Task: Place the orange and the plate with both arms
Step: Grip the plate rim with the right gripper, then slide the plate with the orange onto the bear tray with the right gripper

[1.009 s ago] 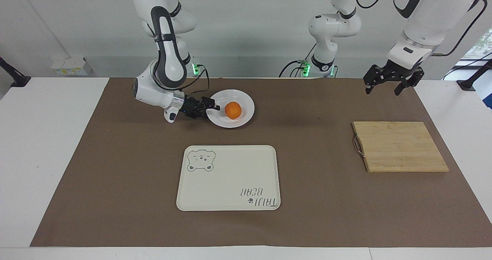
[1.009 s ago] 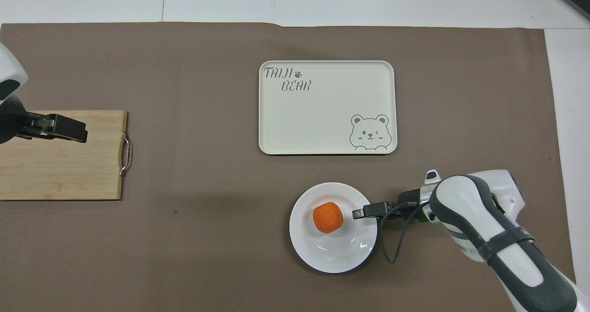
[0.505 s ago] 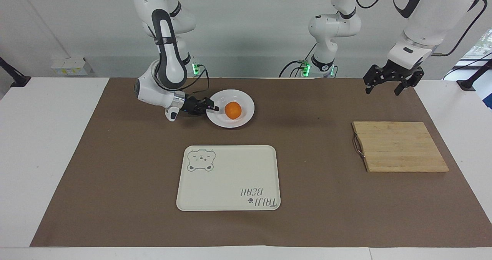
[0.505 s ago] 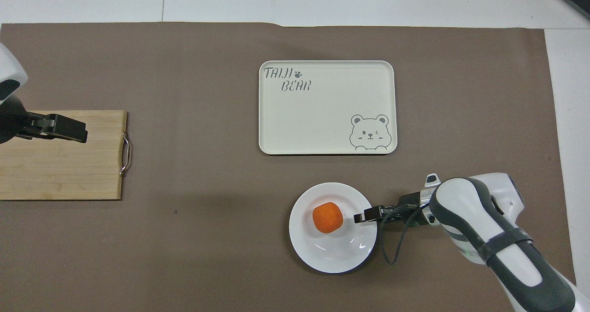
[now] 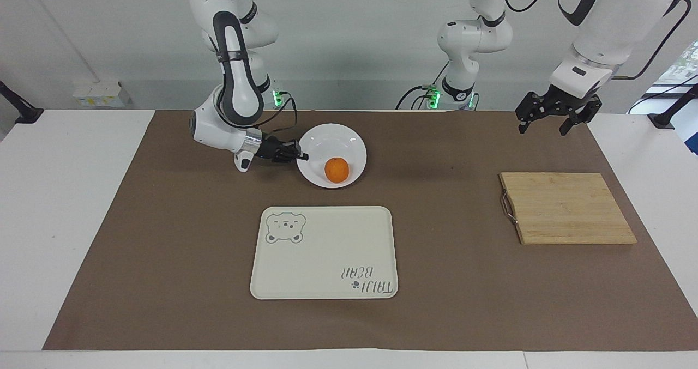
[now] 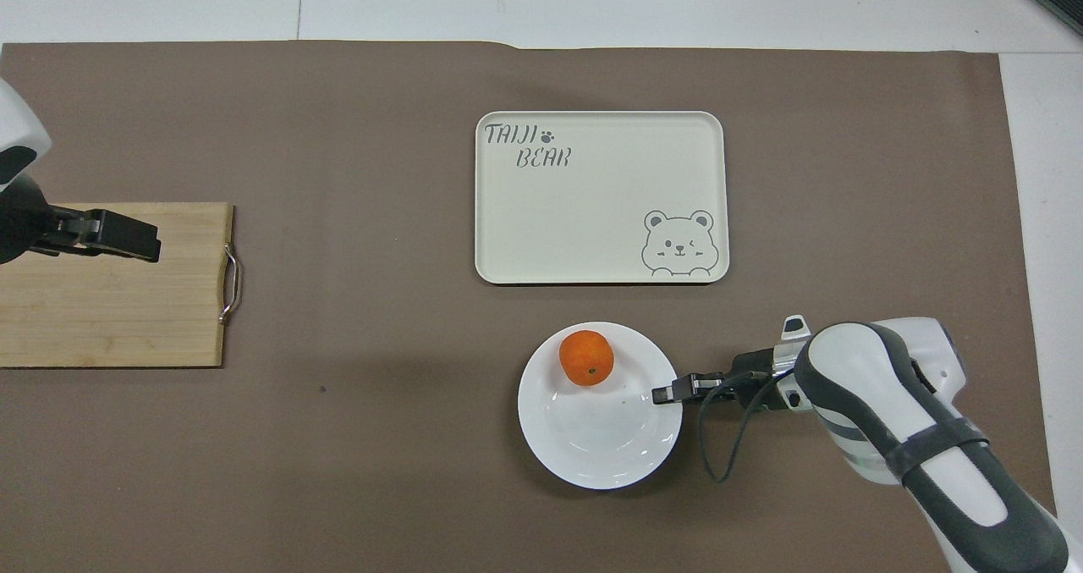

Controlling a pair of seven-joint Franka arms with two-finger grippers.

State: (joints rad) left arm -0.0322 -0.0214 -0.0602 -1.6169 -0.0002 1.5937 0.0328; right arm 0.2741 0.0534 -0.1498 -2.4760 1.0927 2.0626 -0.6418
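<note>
The right gripper has pinched its jaws onto the plate rim and tilted it; the orange rolled toward the tray. Left gripper waits, jaws spread.

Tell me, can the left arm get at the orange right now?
Probably yes. The orange lies uncovered on the plate; the right gripper pinches only the plate's rim. The open left gripper waits above the cutting board's end.
</note>
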